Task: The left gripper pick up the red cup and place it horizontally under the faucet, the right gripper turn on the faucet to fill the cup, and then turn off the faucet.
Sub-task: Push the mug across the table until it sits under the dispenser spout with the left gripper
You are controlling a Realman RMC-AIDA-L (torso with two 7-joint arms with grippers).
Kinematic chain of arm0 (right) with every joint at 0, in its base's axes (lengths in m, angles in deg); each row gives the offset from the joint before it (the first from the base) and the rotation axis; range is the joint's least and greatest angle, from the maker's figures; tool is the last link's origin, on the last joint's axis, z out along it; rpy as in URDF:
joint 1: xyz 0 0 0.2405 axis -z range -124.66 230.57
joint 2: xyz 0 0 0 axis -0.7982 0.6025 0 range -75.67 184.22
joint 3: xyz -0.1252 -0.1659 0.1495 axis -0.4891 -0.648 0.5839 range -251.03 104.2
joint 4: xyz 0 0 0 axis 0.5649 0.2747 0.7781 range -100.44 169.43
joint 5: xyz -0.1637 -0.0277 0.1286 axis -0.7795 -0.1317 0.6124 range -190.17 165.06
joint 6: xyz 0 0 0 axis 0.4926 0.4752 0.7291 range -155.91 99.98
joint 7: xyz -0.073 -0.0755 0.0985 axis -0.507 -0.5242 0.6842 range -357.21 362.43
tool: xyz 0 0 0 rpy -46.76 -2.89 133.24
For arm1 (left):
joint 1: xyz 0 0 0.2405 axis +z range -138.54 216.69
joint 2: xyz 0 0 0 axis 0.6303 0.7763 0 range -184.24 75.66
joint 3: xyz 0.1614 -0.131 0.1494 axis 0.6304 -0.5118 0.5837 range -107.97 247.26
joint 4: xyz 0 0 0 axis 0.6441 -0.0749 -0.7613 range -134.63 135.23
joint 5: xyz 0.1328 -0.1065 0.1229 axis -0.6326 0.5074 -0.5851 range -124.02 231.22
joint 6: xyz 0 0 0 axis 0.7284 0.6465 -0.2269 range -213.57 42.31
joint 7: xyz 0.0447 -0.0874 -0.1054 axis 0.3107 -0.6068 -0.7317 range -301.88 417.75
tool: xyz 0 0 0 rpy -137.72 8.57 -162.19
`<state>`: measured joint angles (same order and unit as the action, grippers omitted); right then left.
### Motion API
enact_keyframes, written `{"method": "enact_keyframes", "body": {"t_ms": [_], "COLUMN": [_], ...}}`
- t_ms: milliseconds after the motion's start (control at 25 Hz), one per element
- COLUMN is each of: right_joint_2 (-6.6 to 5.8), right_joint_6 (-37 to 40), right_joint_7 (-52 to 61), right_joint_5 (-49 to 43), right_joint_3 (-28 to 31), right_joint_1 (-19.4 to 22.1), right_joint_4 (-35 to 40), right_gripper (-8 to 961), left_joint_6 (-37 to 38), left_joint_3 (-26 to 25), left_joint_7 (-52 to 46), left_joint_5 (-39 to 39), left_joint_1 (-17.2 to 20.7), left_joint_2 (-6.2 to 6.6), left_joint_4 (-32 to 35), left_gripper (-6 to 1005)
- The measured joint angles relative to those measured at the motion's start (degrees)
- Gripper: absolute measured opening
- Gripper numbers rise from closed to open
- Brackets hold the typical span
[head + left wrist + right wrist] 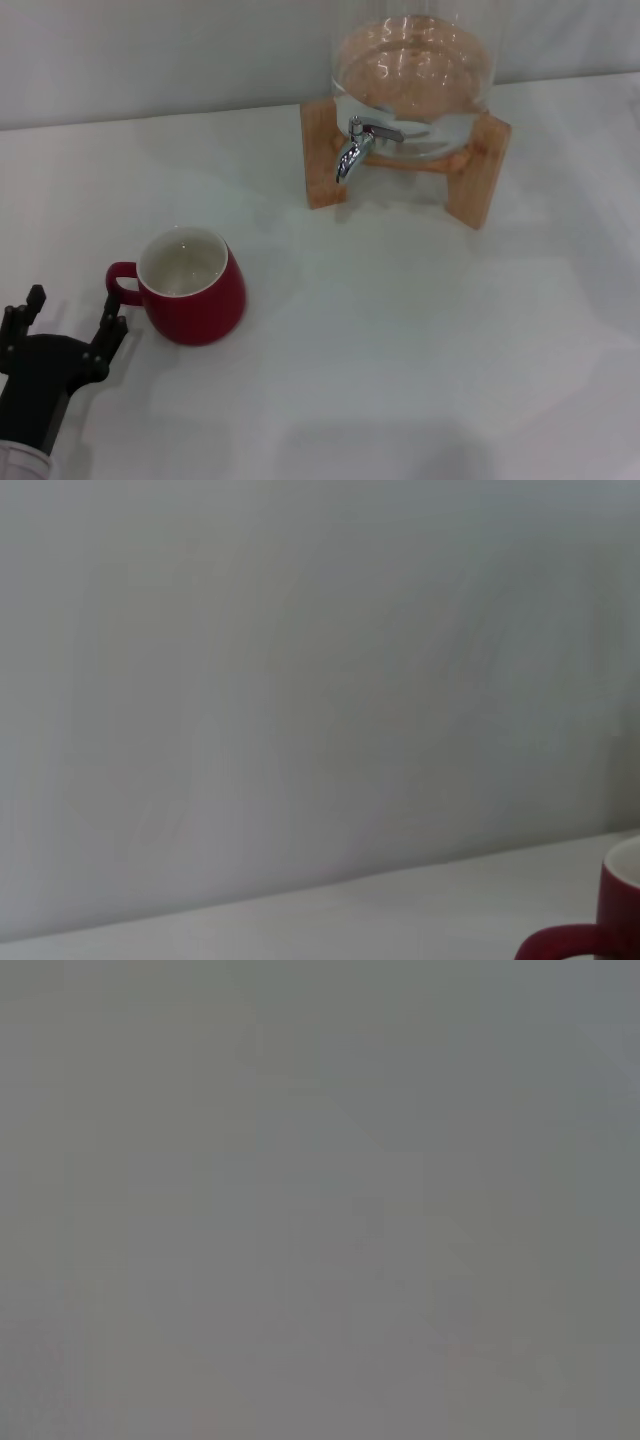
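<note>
Left claw (72, 312): lower left of head view, fingers spread wide, beside the cup's handle.
Red cup (190, 285): upright on worktop (400, 350).
Faucet (356, 148): upper centre.

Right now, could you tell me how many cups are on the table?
1: the red cup stands upright near the table's left front, its handle toward the open left gripper, well short of the faucet.

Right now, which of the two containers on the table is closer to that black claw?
The red cup: its handle sits right beside the left gripper, while the glass jar stands far off on its wooden stand.
</note>
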<state>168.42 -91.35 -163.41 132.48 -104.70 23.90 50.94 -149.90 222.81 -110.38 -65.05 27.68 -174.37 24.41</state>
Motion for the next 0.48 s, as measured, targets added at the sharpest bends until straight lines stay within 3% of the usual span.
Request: {"method": "enact_keyframes", "body": {"t_ms": [480], "right_joint_2": [0.36], "right_joint_6": [-0.07], "right_joint_7": [-0.01], "right_joint_5": [0.05], "right_joint_3": [0.0], "right_joint_1": [0.29], "right_joint_4": [0.09], "right_gripper": [641], "left_joint_6": [3.38], "left_joint_3": [-0.45], "left_joint_7": [0.01], "left_joint_5": [0.0], "left_joint_1": [-2.46], "left_joint_2": [0.34], "left_joint_4": [-0.45], "left_gripper": [830]}}
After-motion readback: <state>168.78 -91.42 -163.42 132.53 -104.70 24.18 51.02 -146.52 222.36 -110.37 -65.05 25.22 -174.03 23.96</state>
